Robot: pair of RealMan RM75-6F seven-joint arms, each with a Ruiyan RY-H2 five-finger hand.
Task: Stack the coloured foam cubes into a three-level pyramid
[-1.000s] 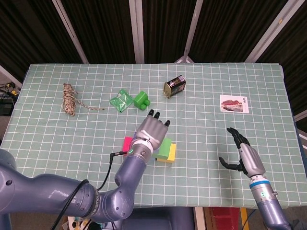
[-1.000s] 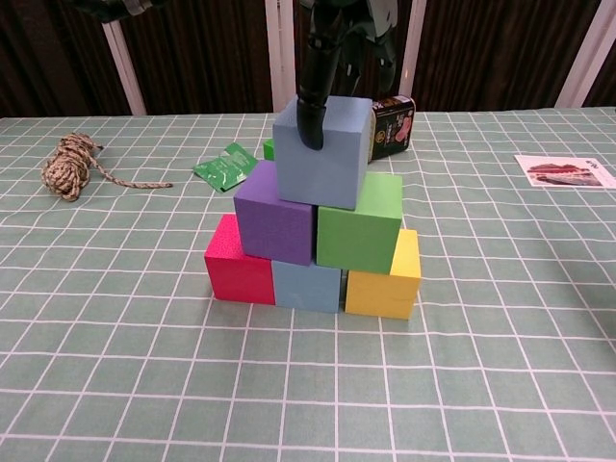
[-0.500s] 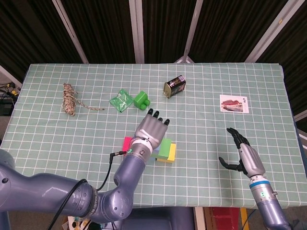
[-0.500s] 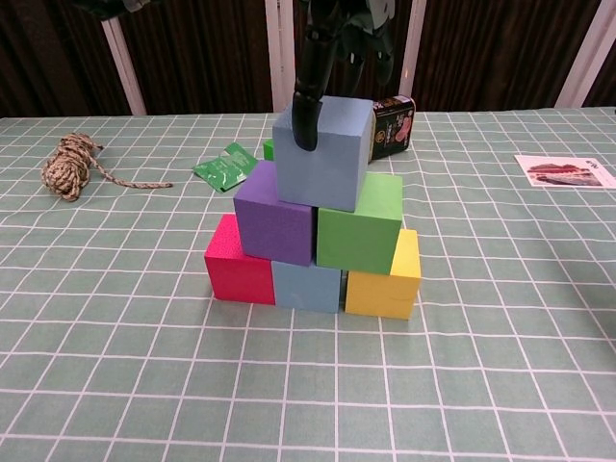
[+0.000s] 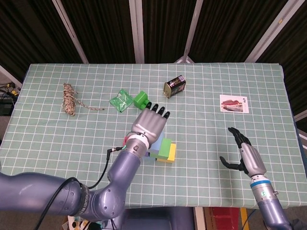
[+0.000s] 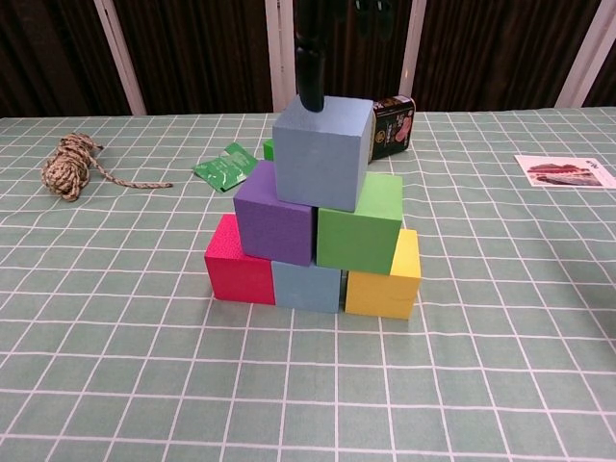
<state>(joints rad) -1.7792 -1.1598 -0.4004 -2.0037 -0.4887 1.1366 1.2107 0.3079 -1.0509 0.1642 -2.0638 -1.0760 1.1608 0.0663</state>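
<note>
The pyramid looks complete at centre frame of the chest view: red cube (image 6: 237, 260), light-blue cube (image 6: 306, 287) and yellow cube (image 6: 387, 280) below, purple cube (image 6: 274, 214) and green cube (image 6: 362, 223) above, grey-blue cube (image 6: 322, 150) on top. Left robot hand (image 5: 149, 124) hovers over it, fingers spread, one fingertip touching the top cube. Right robot hand (image 5: 244, 154) is spread, empty, lower right of the head view. Only withdrawing the hand appears left.

Rope coil (image 5: 70, 99), green packet (image 5: 121, 101), green block (image 5: 141, 99), tin (image 5: 174, 86) and card (image 5: 234, 103) lie apart.
</note>
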